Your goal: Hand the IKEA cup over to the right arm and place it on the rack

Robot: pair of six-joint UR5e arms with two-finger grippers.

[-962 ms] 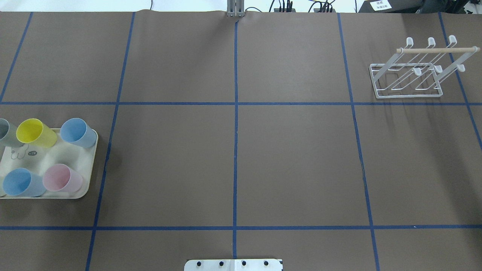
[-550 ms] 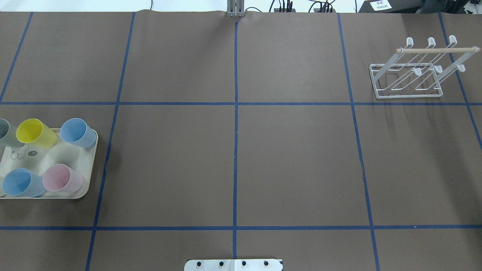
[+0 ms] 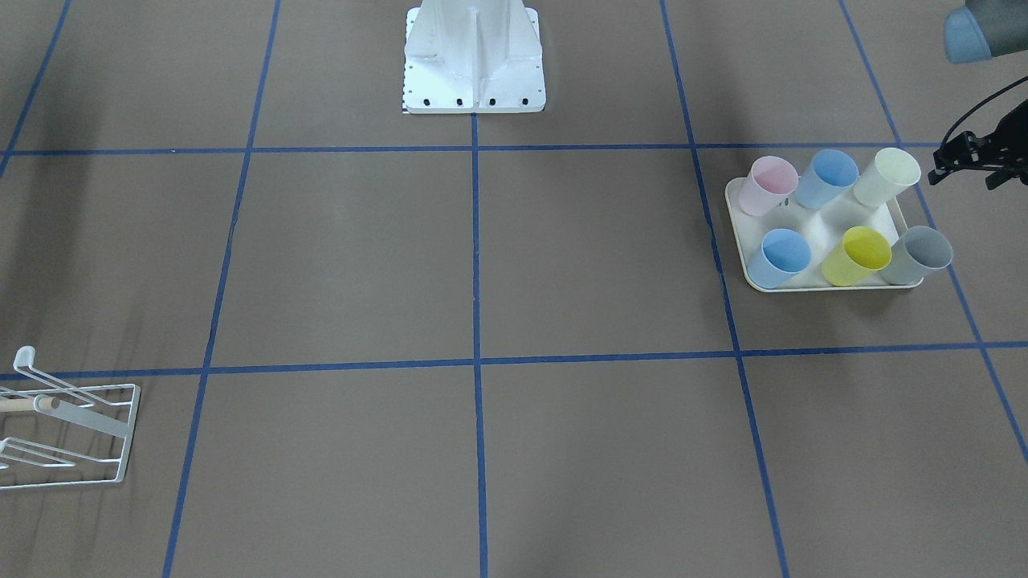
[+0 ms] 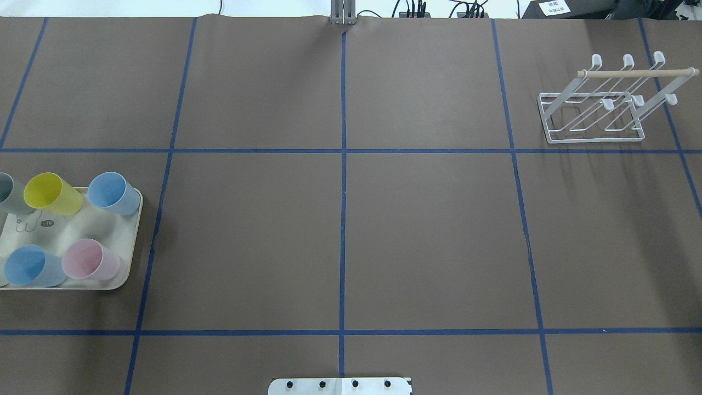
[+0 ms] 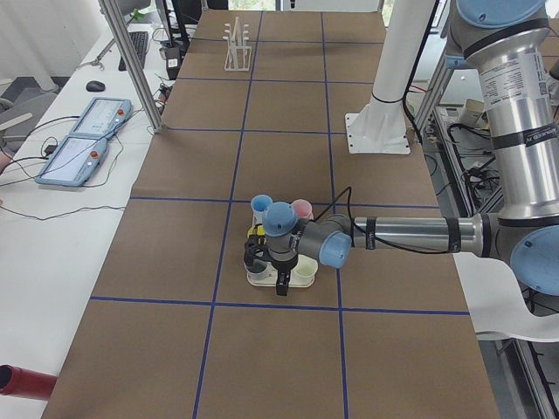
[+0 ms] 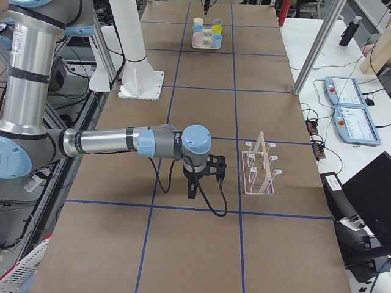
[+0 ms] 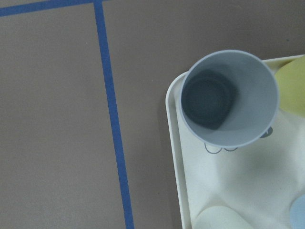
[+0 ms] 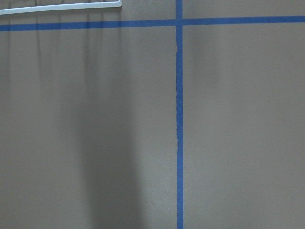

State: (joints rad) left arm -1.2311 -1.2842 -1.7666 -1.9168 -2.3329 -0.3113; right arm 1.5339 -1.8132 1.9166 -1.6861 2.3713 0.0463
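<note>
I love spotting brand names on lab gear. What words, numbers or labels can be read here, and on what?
No text reads clearly.
White label beyond the table: print too small.
Dark mark on the tray: blurred.
Two handheld screens: too small.

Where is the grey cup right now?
In the front-facing view the grey cup stands upright at the lower right corner of the cream tray, right beside the yellow cup, on the robot's left side of the table.
</note>
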